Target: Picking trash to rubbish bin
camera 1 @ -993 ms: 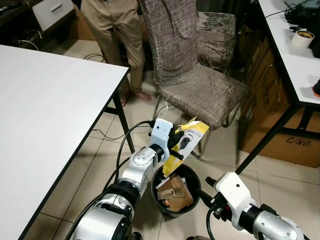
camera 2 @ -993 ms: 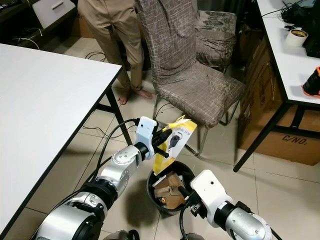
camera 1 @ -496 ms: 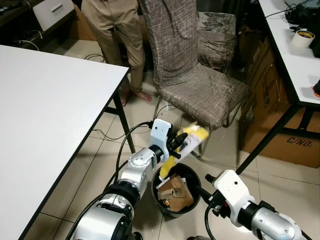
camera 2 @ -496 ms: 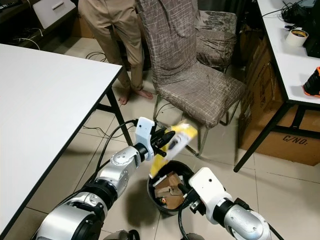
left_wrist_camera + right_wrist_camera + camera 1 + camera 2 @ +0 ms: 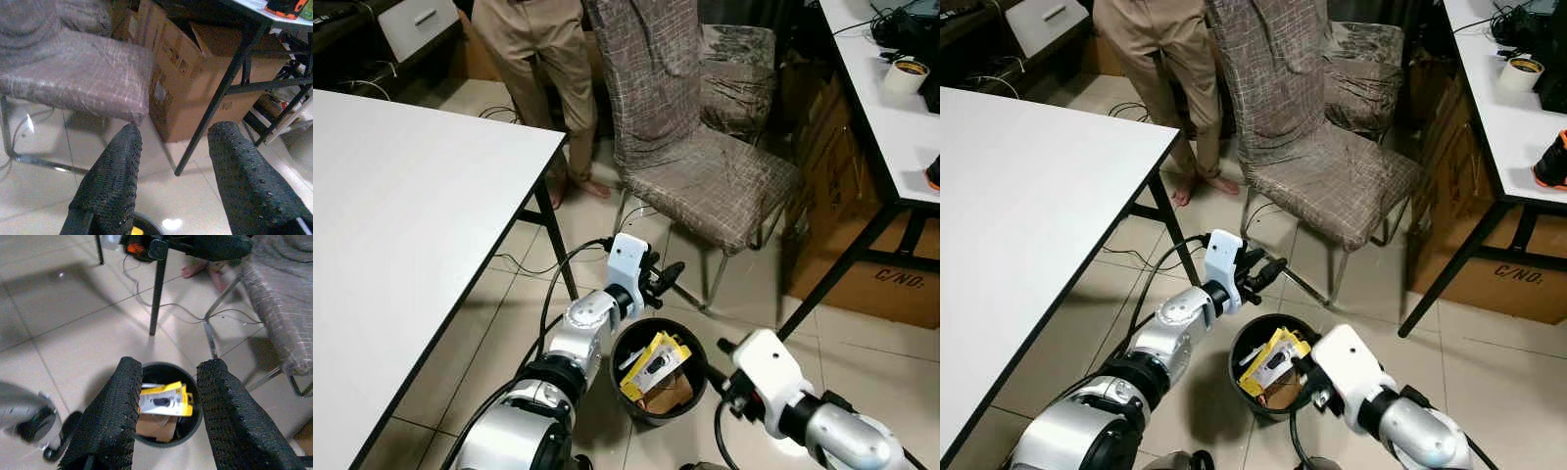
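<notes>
The yellow trash pack (image 5: 653, 361) lies inside the black bin (image 5: 623, 341), so the left gripper (image 5: 668, 275) above the bin hangs open and empty, and the right gripper (image 5: 166, 396) beside the bin is open too.

arms (image 5: 578, 338): silver, white wrists | cables: black | claw fingers (image 5: 110, 181): black, dimpled

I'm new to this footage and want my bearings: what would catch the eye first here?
The bright yellow package lying in the round black rubbish bin on the tiled floor stands out most, on top of brown cardboard scraps. Just above the bin's rim, the left gripper hangs with its fingers apart and nothing between them. Behind it stands a chair with a grey patterned cover, and a person's legs in tan trousers beside the white table.
</notes>
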You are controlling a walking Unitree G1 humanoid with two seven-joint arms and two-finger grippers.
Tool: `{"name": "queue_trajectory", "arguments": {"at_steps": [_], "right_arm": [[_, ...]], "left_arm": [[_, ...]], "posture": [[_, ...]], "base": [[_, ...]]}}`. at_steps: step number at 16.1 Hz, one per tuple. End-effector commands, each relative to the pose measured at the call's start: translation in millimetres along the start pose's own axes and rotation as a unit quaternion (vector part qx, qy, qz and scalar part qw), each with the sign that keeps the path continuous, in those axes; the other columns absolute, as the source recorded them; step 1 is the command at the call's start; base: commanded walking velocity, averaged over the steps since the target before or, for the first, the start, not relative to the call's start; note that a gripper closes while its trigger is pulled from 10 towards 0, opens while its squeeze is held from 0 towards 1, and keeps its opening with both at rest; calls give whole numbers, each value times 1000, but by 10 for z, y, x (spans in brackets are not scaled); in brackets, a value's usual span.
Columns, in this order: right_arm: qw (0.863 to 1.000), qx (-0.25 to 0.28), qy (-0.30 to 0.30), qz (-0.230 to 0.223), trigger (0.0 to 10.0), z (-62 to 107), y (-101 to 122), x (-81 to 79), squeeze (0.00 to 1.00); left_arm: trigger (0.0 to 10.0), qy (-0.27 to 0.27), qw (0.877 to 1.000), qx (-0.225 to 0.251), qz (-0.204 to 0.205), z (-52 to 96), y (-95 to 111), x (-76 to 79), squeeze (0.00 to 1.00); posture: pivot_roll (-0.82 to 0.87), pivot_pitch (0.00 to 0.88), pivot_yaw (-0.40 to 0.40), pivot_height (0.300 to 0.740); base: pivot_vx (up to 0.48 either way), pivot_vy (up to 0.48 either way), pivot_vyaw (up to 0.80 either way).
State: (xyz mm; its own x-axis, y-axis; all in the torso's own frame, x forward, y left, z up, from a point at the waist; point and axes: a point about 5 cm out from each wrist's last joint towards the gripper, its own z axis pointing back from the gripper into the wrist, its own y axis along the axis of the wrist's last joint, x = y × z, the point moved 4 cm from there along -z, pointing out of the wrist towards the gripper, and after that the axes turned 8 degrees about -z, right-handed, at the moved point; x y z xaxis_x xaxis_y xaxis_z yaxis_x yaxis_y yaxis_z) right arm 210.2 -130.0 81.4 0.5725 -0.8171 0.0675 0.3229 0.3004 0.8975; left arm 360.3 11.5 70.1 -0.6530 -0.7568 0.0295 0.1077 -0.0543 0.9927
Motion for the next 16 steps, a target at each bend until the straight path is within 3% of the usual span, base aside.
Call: {"name": "queue_trajectory", "arguments": {"at_steps": [1,2,3,4,6,8,10,13,16], "right_arm": [[999,3,-38,-8,10000,-41,-19,84,0],[999,5,-51,-10,10000,-57,-22,111,0],[992,26,-114,-53,10000,-141,-5,248,0],[988,29,-134,-68,10000,-169,-9,294,0],[982,34,-158,-95,10000,-255,-12,348,0],[981,38,-166,-93,10000,-334,12,360,0],[976,51,-180,-116,10000,-379,70,400,0],[974,65,-183,-116,10000,-373,144,434,0],[972,99,-189,-100,10000,-342,271,465,0]], "left_arm": [[10000,6,1000,8,-10,72,20,-91,0],[10000,11,1000,5,-12,116,-3,-140,0],[10000,41,999,13,-10,367,-39,-359,0],[10000,52,998,8,-19,462,-65,-428,0],[10000,86,996,-3,-29,713,-105,-589,0],[10000,122,992,-12,-34,964,-104,-684,0],[10000,140,989,-26,-28,1209,-73,-683,0],[10000,164,986,-30,-5,1327,60,-634,0],[10000,179,983,-36,-19,1437,129,-576,0]], "posture": [[-196,87,82,740],[-187,81,83,740],[-161,69,78,740],[-144,59,71,740],[-107,43,57,740],[-92,28,52,740],[-88,14,46,740],[-76,0,25,740],[-69,0,0,740]], "base": [[0,0,0],[0,0,0],[0,0,0],[0,0,0],[0,0,0],[0,0,0],[0,0,0],[0,0,0],[0,0,0]]}}
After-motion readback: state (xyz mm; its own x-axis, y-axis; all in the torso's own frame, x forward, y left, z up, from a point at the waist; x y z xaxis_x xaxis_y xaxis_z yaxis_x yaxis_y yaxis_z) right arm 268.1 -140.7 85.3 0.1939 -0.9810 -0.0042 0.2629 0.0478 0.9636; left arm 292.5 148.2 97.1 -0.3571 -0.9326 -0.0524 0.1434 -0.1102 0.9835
